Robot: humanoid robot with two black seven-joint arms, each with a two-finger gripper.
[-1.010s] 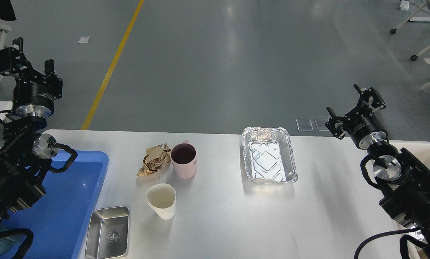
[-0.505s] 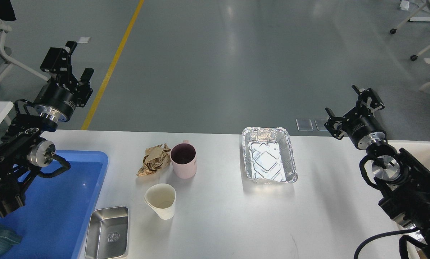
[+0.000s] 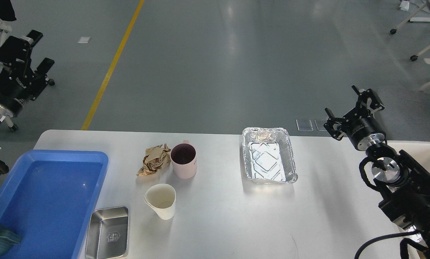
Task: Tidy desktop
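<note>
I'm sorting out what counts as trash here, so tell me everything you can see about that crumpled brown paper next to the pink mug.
The crumpled brown paper is a loosely wadded sheet, tan like kraft paper, full of creases and folds, with a flatter corner trailing toward the near left. It lies on the white desktop, just left of the pink mug, with its right edge against or very close to the mug. Neither gripper is near it.
</note>
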